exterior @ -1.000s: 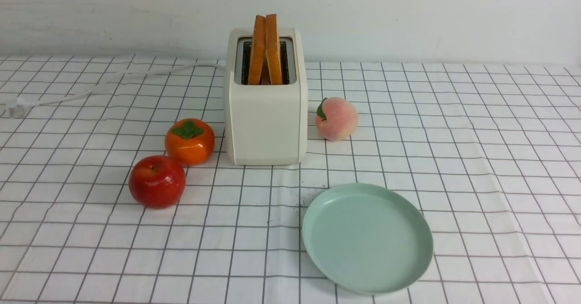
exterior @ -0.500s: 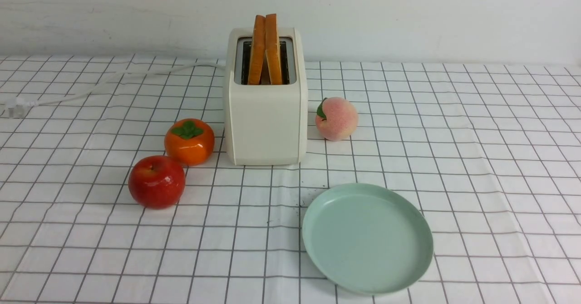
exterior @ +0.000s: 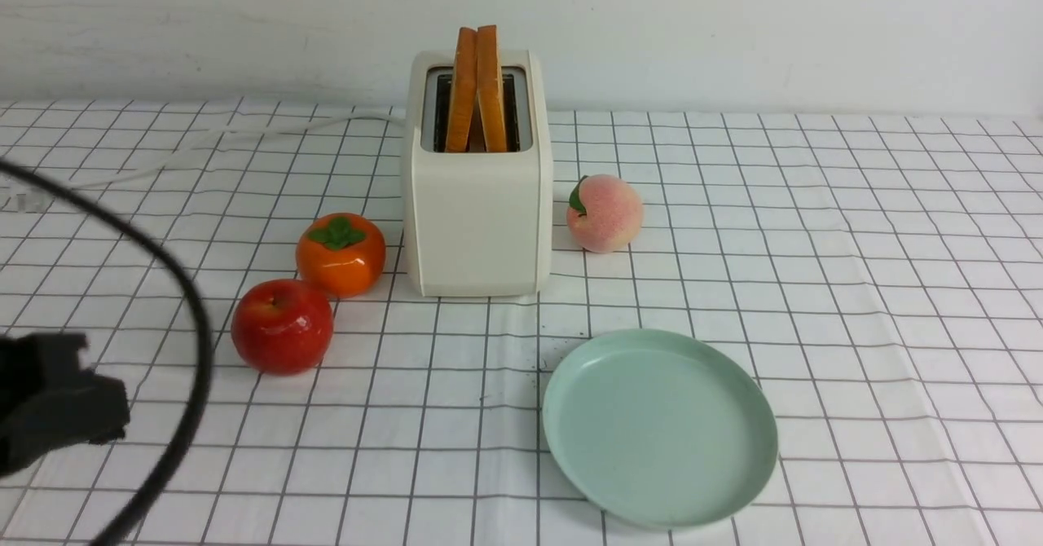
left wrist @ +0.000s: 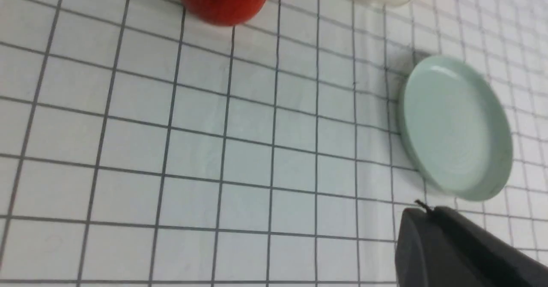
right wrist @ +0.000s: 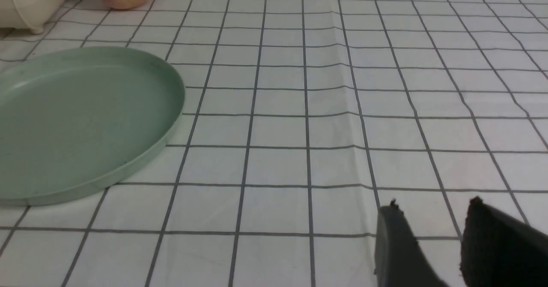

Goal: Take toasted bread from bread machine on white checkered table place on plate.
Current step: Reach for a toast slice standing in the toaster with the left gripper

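Three fruits (exterior: 341, 254) beside bread machine (exterior: 477, 228)

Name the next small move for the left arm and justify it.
Probably raise the left gripper toward the bread machine and open it: its jaws are shut, it hangs well above the table, both slices of toasted bread stand in the slots, and the plate is bare.

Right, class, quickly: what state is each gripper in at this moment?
Left gripper: closed, holding nothing.
Right gripper: open, holding nothing.
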You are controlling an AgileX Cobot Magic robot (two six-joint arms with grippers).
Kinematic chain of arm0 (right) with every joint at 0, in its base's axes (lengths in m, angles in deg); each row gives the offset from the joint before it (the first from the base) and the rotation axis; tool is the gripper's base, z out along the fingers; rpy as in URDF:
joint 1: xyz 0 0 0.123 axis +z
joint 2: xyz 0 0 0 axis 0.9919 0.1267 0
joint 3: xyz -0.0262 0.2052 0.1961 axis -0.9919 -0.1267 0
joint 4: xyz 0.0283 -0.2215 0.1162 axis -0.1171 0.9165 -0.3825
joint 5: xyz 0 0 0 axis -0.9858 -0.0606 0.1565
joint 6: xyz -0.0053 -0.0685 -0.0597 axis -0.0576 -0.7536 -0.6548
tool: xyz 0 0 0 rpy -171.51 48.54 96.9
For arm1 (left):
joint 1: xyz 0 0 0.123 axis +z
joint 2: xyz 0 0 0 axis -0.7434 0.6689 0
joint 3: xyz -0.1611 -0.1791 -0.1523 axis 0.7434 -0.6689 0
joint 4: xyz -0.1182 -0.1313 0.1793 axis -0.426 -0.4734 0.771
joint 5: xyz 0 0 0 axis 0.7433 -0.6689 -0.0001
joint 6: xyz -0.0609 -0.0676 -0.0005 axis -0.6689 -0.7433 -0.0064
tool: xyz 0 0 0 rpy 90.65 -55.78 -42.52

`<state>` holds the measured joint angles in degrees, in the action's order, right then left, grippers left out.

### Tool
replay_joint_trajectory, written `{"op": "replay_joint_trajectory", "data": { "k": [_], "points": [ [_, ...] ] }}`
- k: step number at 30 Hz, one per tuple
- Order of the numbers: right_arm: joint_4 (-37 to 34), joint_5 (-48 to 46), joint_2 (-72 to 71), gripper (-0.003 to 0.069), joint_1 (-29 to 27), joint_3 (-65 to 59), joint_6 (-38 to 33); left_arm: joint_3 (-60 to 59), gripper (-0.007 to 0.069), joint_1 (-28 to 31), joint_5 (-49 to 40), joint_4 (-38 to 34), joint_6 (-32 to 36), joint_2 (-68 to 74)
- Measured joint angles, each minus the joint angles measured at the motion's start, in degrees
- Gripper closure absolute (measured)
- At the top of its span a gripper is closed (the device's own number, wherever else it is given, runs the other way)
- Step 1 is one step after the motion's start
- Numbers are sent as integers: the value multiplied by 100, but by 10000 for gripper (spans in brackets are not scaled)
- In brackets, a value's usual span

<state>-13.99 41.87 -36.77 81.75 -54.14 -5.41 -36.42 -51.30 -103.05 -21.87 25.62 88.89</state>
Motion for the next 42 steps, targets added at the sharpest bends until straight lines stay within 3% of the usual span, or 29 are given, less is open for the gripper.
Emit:
{"op": "replay_joint_trajectory", "data": {
  "k": [4, 7, 8, 10, 13, 17, 21, 26, 33, 42],
  "points": [
    [0, 0, 0, 420, 0, 0, 0, 572, 638, -91, -5, -139, 268, 960],
    [0, 0, 0, 420, 0, 0, 0, 1306, 638, -926, 270, -36, 441, 1801],
    [0, 0, 0, 420, 0, 0, 0, 1347, 638, -926, 270, -17, 441, 1837],
    [0, 0, 0, 420, 0, 0, 0, 1826, 638, -1618, 650, 397, 459, 2267],
    [0, 0, 0, 420, 0, 0, 0, 2443, 637, -2085, 1040, 898, 361, 2801],
    [0, 0, 0, 420, 0, 0, 0, 3026, 593, -2204, 1198, 1218, 349, 3437],
    [0, 0, 0, 420, 0, 0, 0, 3758, 414, -2204, 1303, 1672, 328, 4356],
    [11, 0, 0, 420, 0, 0, 0, 4356, 274, -2204, 1768, 2247, 244, 5101],
    [16, 0, 0, 420, 0, 0, 0, 4689, 277, -2204, 2265, 3104, 34, 5662],
    [16, 0, 0, 420, 0, 0, 0, 4689, 327, -2204, 2677, 3545, 3, 5813]
  ]
}}
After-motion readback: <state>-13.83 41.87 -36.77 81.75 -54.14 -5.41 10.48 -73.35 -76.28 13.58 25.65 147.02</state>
